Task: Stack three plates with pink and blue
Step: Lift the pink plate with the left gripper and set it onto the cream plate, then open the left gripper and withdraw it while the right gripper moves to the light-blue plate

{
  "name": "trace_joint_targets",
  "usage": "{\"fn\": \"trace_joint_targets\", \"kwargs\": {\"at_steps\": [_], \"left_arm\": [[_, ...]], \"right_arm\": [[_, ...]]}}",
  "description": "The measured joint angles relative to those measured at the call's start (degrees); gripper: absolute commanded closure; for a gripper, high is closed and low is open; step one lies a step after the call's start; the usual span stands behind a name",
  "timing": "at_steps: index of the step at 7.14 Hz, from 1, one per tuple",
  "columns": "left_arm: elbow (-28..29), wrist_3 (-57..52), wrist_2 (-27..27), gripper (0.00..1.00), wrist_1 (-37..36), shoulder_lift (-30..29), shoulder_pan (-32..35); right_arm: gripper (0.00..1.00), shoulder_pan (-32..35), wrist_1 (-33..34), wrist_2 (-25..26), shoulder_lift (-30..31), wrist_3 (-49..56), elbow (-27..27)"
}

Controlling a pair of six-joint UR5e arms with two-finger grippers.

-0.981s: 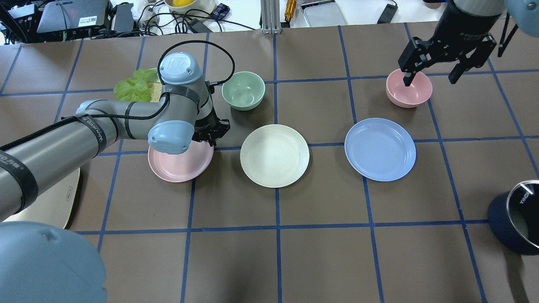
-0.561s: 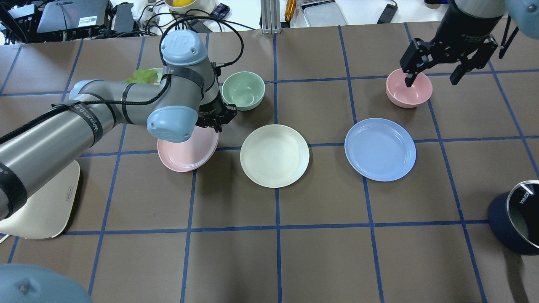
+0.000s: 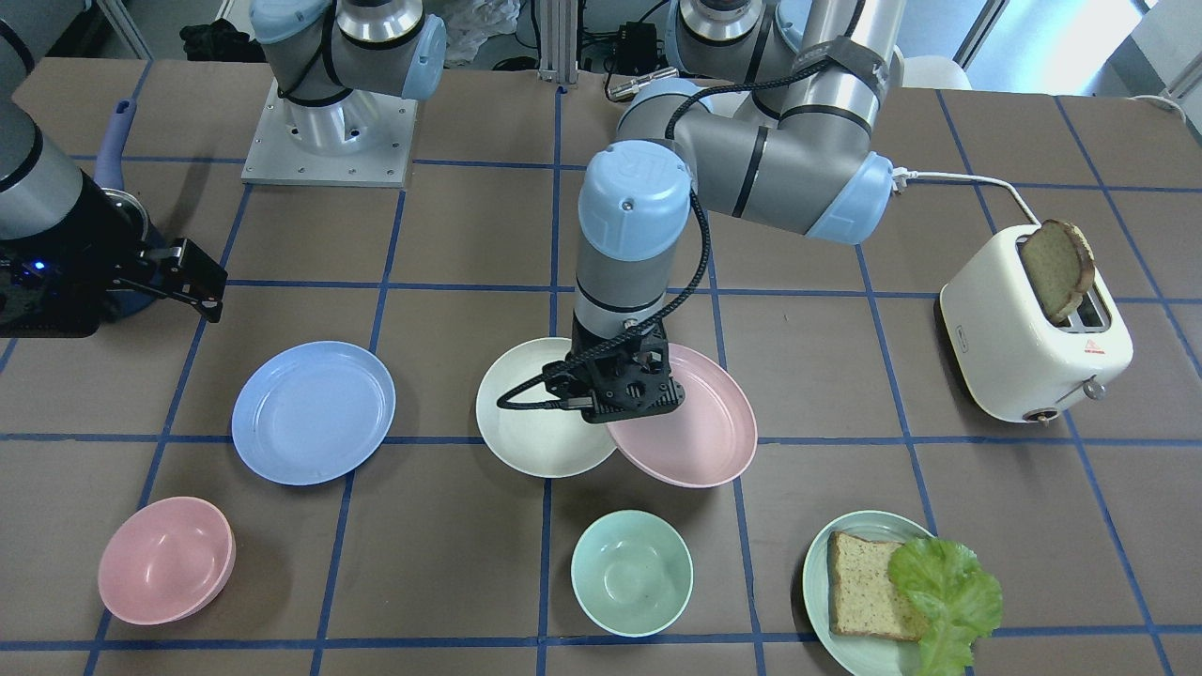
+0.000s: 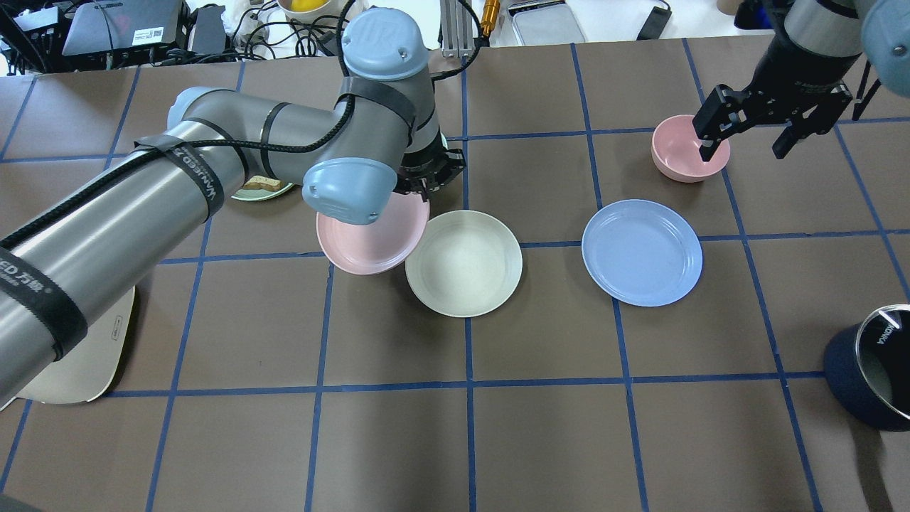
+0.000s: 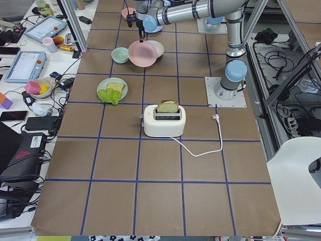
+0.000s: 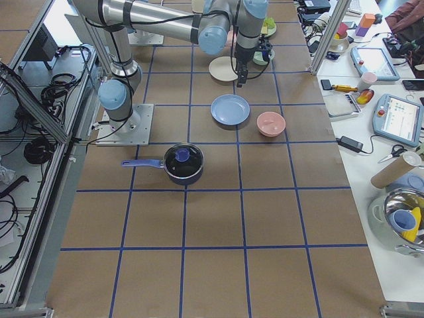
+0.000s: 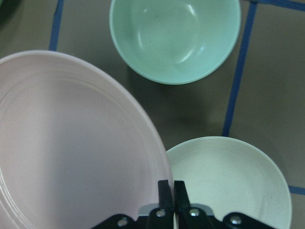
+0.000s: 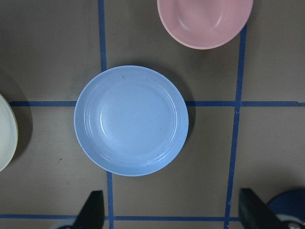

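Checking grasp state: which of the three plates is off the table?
The pink plate, pinched at its rim by the left gripper and tilted; the cream plate and blue plate lie flat.

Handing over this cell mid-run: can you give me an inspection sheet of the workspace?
Surface: brown table, blue tape grid.
Job's things: pink plate lifted and tilted, overlapping the cream plate at its edge; blue plate lies flat, apart.
Clutter: mint bowl, pink bowl, green plate with bread and lettuce, toaster holding a slice, lidded pot.
Grippers: left gripper shut on the pink plate's rim; right gripper open, empty, near the pink bowl.
Cables: black cable along the left arm; white toaster cord on the table.
Surroundings: side bench with devices and wires.
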State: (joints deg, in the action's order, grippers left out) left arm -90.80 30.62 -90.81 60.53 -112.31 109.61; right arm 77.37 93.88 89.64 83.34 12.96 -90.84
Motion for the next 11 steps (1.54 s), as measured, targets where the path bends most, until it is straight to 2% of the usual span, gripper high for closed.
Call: {"fn": "trace_joint_targets", "kwargs": {"at_steps": [4,5,7,8,10,11], "left_arm": [[2.5,9.5,0.1,1.0,-1.0,-3.1,7.5],[2.7,10.9,0.4,1.0,-1.7,-4.3,8.0],[2.9,11.9,0.5,1.0,-2.7,-6.5,8.7],[3.0,12.0,0.6,0.01,-2.8,-7.2,8.9],[2.9,12.2,0.3,0.0,-3.1,-7.9,9.1],[3.0,12.2,0.3,0.0,-3.2,-8.3,9.1]], "right_arm": [[0.0,-2.2,10.3,0.0,0.1,0.8,-7.9],[0.08,-2.9,11.3,-0.1,0.0,0.8,-9.0],[0.09,-3.6,11.9,-0.3,-0.5,1.5,-10.0],[0.09,-3.7,12.8,-0.3,-0.5,1.8,-11.0],[0.09,-3.7,18.2,-0.1,-0.5,4.7,-14.5],[0.22,-3.7,20.2,-0.1,-0.6,6.2,-16.0]]}}
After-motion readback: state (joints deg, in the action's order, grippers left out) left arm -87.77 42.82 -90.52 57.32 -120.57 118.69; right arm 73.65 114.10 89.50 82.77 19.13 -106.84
